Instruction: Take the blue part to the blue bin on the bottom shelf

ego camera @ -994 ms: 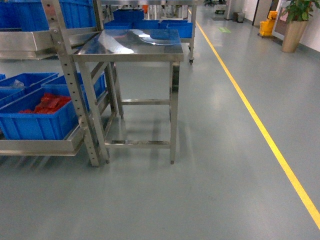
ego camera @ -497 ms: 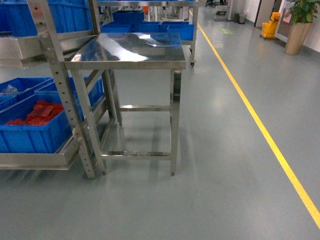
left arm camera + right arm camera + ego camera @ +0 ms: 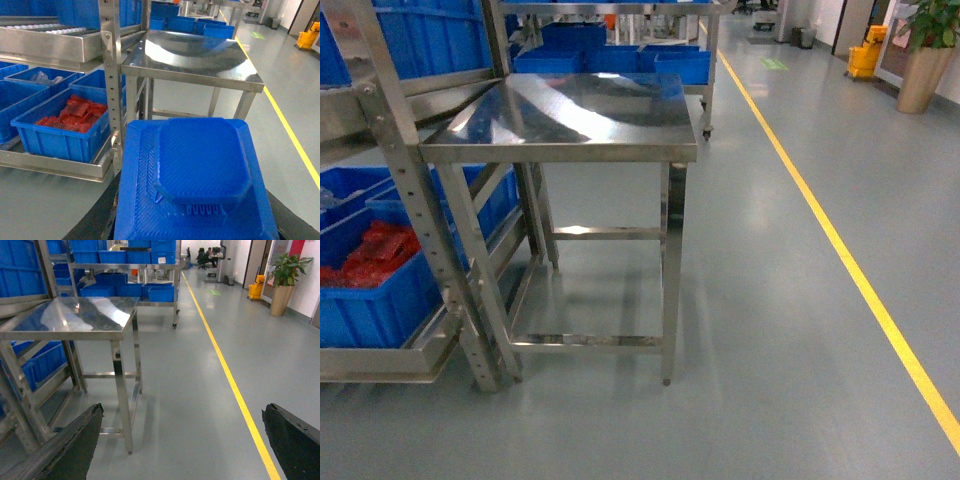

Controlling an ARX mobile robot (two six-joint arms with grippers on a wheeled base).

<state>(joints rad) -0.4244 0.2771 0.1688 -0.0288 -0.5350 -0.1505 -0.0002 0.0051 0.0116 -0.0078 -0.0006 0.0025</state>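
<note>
The left gripper [image 3: 197,227] is clamped on the blue part [image 3: 200,170], a dark-blue blocky plastic piece with a raised eight-sided top. The part fills the lower half of the left wrist view, and only dark edges of the gripper show beneath it at the bottom corners. The part is carried in the air in front of the square stainless-steel table [image 3: 200,75], below the level of its top and towards its left side. The right gripper [image 3: 180,445] is spread wide, its two black fingers [image 3: 65,450] at the bottom corners of the right wrist view with only grey floor [image 3: 190,405] between them, in front of the table and to its right. Neither gripper shows in the head view. The table's shiny top [image 3: 570,115] is bare. Touching the table's left side stands a stainless-steel rack [image 3: 410,200] with perforated uprights. Its bottom shelf [image 3: 55,167], low and left of the table, holds a bright-blue plastic bin with red bubble wrap [image 3: 65,125] nearest the front. Behind that is a like bin with clear plastic bags [image 3: 42,77]. To the right of the table a yellow floor line [image 3: 840,260] runs away into the distance. Beyond the table are more blue bins on a further steel rack [image 3: 610,55].
</note>
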